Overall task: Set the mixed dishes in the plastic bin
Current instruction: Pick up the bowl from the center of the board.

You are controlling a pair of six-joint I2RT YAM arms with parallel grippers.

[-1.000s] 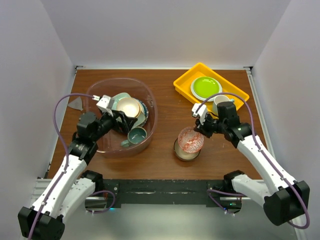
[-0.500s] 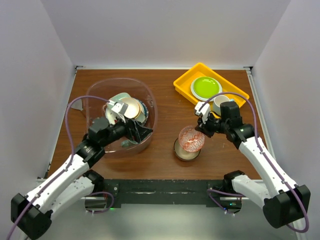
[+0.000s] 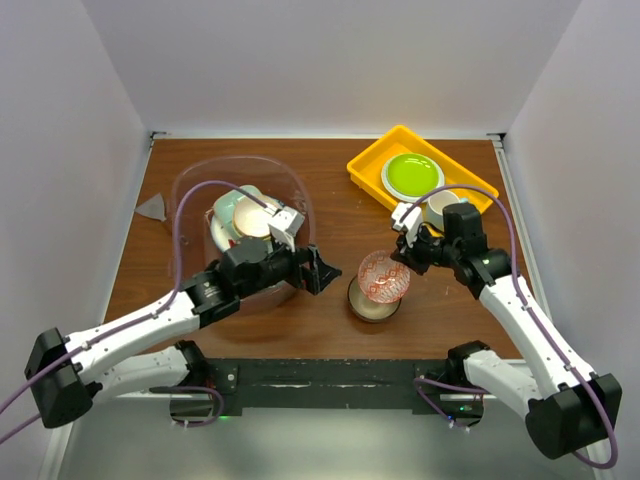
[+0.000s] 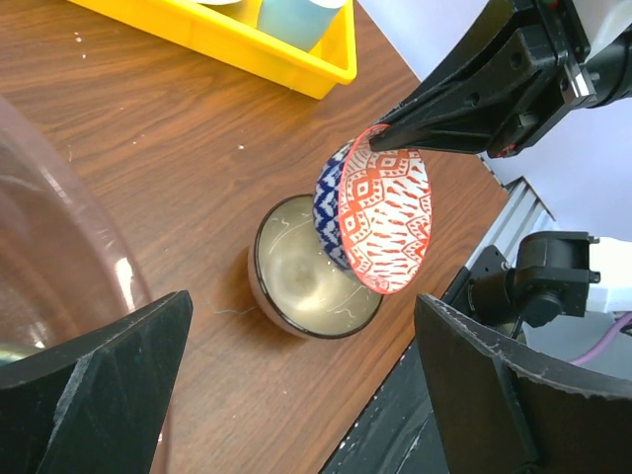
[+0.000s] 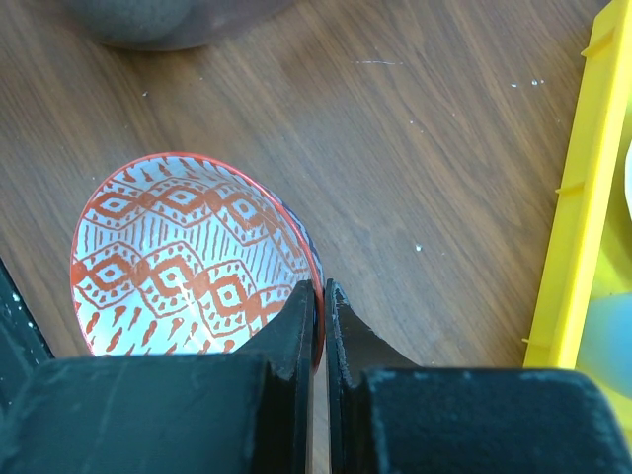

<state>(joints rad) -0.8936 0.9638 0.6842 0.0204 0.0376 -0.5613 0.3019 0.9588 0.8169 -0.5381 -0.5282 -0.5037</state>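
A small red-patterned bowl [image 3: 382,277] hangs tilted on edge, and my right gripper [image 3: 402,258] is shut on its rim. The right wrist view shows both fingers pinching that rim [image 5: 322,291] of the red-patterned bowl [image 5: 178,257]. Blue pattern shows behind it [image 4: 331,202]; I cannot tell whether that is a second bowl. Under it a beige bowl [image 3: 372,305] with a dark rim stands on the table. My left gripper [image 3: 318,270] is open and empty, just right of the plastic bin [image 3: 190,175], facing the beige bowl [image 4: 296,272]. Plates [image 3: 240,215] lie stacked in the bin.
A yellow tray [image 3: 365,165] sits at the back right with a lime-green plate [image 3: 411,174] and a small white cup [image 3: 440,205] in it. A grey triangular scrap [image 3: 152,207] lies left of the bin. The table's front edge runs just below the beige bowl.
My left arm has swung out of the bin to the right, and its open gripper now points at the two bowls. The right gripper has held still with the red-patterned bowl.
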